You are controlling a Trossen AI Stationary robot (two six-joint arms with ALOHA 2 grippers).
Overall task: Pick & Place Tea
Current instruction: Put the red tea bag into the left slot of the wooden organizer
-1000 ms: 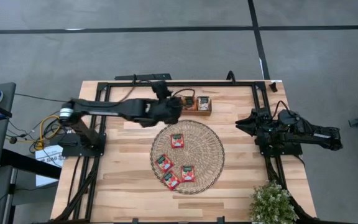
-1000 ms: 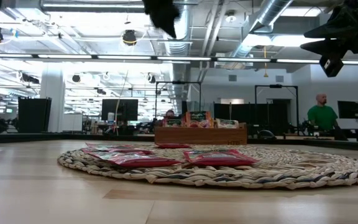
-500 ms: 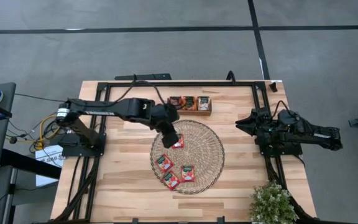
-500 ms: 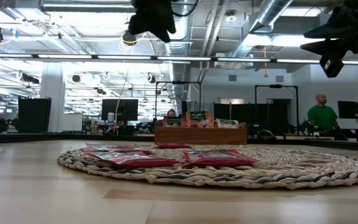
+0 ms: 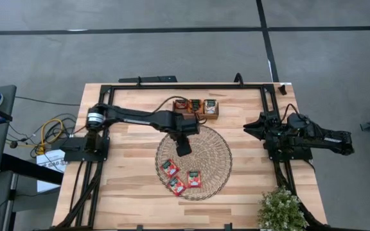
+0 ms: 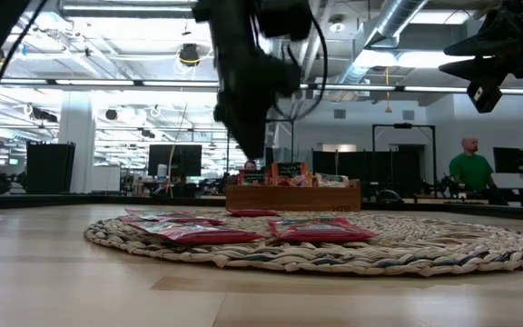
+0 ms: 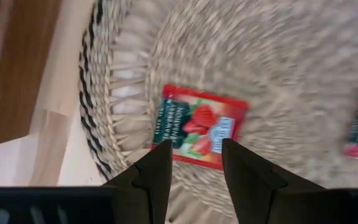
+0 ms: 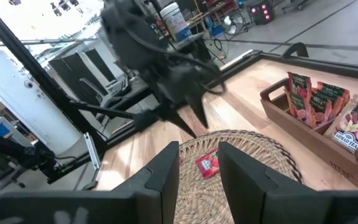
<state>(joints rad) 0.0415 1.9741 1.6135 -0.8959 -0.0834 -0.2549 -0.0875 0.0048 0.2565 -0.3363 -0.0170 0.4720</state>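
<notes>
Red-orange tea sachets lie flat on a round woven mat [image 5: 214,153]: one near its far edge [image 7: 197,127] and three nearer ones [image 5: 169,167], [image 5: 176,186], [image 5: 193,178]. More sachets stand in a wooden tray [image 5: 196,106] behind the mat. My left gripper [image 7: 196,146] hangs open above the far sachet, pointing steeply down, fingertips clear of the mat in the low view [image 6: 248,154]. My right gripper [image 5: 252,128] waits open at the table's right edge, held level.
A potted plant [image 5: 280,208] stands at the near right corner. Black frame rails run along the table's far, left and right sides [image 5: 191,85]. Bare wood lies left of the mat [image 5: 130,167]. A person [image 6: 468,168] is far off in the room.
My left gripper has come from above the wooden tray toward the table's near edge and down over the mat. It has tipped from nearly level to pointing steeply down and has rolled about its own line. Nothing on the mat has moved.
</notes>
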